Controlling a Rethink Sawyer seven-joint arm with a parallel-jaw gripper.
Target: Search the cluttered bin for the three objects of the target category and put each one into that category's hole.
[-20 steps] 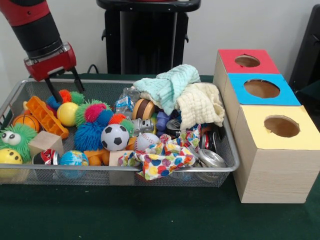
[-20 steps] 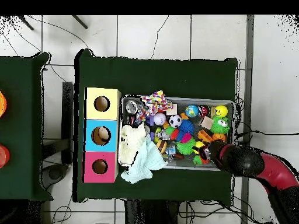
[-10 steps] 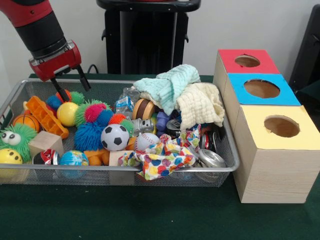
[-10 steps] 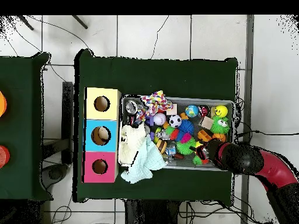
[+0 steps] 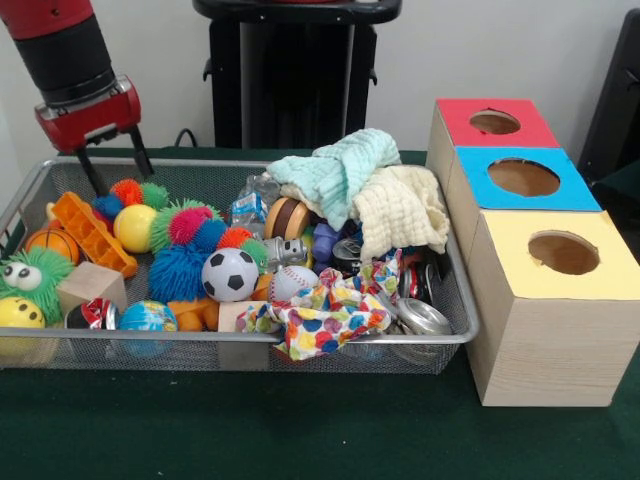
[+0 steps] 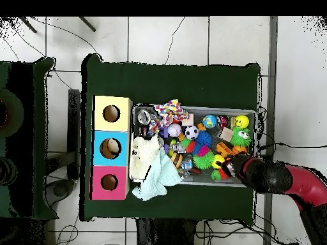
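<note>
End effector (image 5: 112, 162) of the red and black arm hangs above the far corner of the wire mesh bin (image 5: 250, 352), two dark fingers spread apart, nothing between them. It sits over the toys in the bin, just above the orange and green spiky ball (image 5: 135, 192) and the yellow smooth ball (image 5: 134, 227).

Target category not stated; cannot tell which items are wanted. Ball candidates lie in the bin: black and white soccer ball (image 5: 230, 274), white baseball (image 5: 292, 282), orange basketball (image 5: 52, 243). None is in a box yet.

Three wooden boxes stand in a row beside the bin at the opposite end from the arm, on the green tabletop (image 5: 300, 430): red-topped box (image 5: 497, 122), blue-topped box (image 5: 524, 178), yellow-topped box (image 5: 560, 255).

Risks:
- Fingers may catch the mesh rim on descent, being so near it.
- Round balls may squirt sideways out of a pinch; packed neighbours crowd finger entry.
- Mint green towel (image 5: 340, 170) and cream cloth (image 5: 402, 210) may hide items.
</note>
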